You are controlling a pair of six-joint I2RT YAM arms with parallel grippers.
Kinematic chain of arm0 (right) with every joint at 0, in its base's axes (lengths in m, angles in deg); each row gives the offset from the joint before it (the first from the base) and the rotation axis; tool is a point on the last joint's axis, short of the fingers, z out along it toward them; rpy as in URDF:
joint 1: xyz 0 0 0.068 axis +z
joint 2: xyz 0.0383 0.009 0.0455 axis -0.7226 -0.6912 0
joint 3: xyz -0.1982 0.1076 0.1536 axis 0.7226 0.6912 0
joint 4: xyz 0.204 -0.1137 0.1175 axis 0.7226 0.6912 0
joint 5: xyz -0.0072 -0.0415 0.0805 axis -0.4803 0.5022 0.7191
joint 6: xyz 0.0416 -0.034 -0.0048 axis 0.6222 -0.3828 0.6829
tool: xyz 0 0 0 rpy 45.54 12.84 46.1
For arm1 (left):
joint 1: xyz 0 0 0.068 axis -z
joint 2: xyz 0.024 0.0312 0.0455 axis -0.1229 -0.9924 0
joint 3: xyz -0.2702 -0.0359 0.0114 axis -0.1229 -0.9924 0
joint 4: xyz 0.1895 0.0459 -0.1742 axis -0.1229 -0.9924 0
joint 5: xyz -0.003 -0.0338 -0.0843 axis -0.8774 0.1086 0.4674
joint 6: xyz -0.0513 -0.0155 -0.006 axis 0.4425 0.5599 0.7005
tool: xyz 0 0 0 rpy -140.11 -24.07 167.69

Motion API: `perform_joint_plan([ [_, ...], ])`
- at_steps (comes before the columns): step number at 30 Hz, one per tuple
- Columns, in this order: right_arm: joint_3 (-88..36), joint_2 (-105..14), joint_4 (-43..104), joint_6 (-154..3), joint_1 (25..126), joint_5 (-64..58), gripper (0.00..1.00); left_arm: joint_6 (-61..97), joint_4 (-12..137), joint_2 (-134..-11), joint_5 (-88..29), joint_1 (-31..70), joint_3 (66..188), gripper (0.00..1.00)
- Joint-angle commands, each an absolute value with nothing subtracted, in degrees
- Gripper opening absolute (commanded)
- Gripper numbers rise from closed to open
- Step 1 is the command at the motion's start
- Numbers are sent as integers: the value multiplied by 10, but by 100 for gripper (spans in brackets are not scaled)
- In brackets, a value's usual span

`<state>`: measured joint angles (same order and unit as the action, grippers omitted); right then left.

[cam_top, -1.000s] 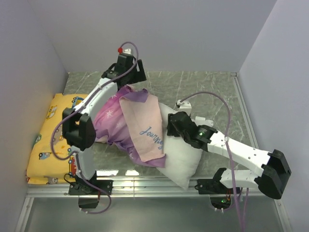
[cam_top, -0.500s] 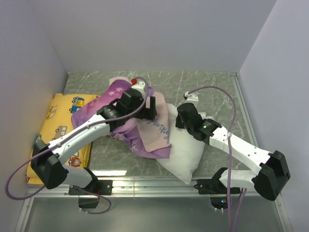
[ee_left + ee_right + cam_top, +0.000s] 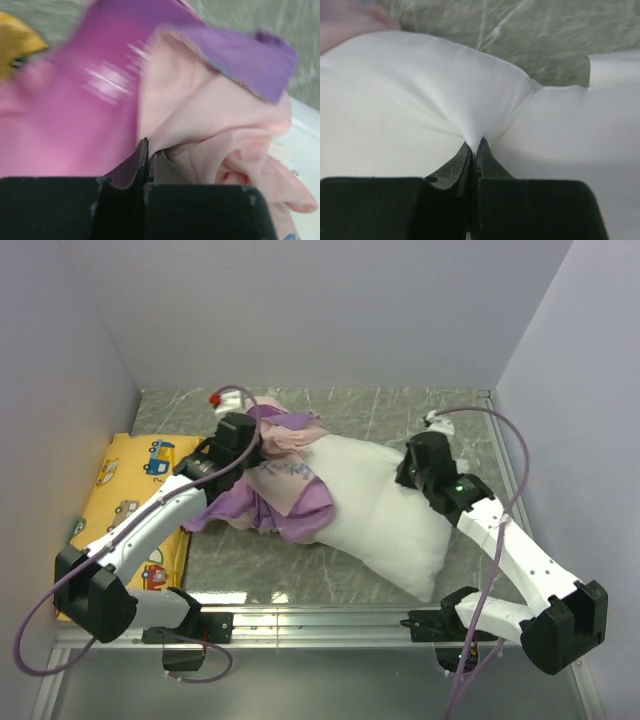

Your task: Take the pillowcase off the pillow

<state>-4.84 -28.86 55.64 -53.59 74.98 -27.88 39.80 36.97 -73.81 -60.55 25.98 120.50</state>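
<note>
Now, both arms have a bite, and this is the moment to pull cleanly. The left gripper (image 3: 148, 145) is clamped tight, jaws together on a pinch of the Elsa pillowcase (image 3: 100, 90), with pale pink lining folding out right at the tips. The right gripper (image 3: 475, 145) is closed just as tight on a puckered nip of the white pillow (image 3: 395, 100). From above, the pillow (image 3: 380, 510) lies on the grey marbled table (image 3: 400, 410) on a slant from about 10 o'clock down to 4 o'clock. The pillowcase (image 3: 290, 505) is bunched over its 10 o'clock end only, and most of the white is already bare. The right gripper (image 3: 408, 472) sits on the pillow's edge at 2 o'clock, and the left gripper (image 3: 258, 438) is at 11 o'clock on the crumpled cloth. I judge that the right arm should act as the anchor, fixed or easing toward 3 o'clock, while the left draws toward 9 o'clock along the pillow's length. A low, steady pull looks best, since both pinches are small and a jerk could slip them. The left arm should also mind the yellow vehicle-print cushion (image 3: 130, 490) at 9 o'clock. If the cloth snags on the pillow's corner, lifting a little should free it better than hauling harder.
</note>
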Motion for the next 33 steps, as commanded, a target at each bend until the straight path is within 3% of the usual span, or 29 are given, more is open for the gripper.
perform_joint_plan([
  [1,-99,-249,600,-580,651,-328,0,417,345,-690,-691,202,1185,1],
  [4,-118,-253,602,-591,589,-293,0,427,377,-658,-678,177,1148,0],
  [8,-127,-274,604,-593,585,-243,0,433,417,-669,-619,166,1116,0],
  [9,-125,-275,602,-595,588,-237,5,431,431,-673,-580,168,1108,1],
  [11,-120,-269,596,-596,609,-243,25,441,471,-680,-558,169,1078,0],
  [12,-122,-266,596,-601,616,-253,47,442,486,-682,-534,171,1059,1],
  [13,-128,-257,595,-605,635,-259,57,446,494,-689,-528,175,1055,0],
  [15,-148,-251,596,-620,653,-270,71,448,513,-697,-518,183,1046,1],
  [17,-166,-243,602,-636,693,-275,76,453,528,-709,-514,201,1043,0],
  [23,-217,-309,634,-650,897,-308,81,468,552,-741,-515,238,1037,0],
  [26,-191,-361,635,-617,947,-334,83,469,546,-746,-522,239,1043,0],
  [31,-98,-413,582,-573,942,-371,88,478,525,-742,-556,227,1050,1],
  [33,-78,-422,558,-569,928,-357,84,484,525,-739,-543,211,1045,1],
])
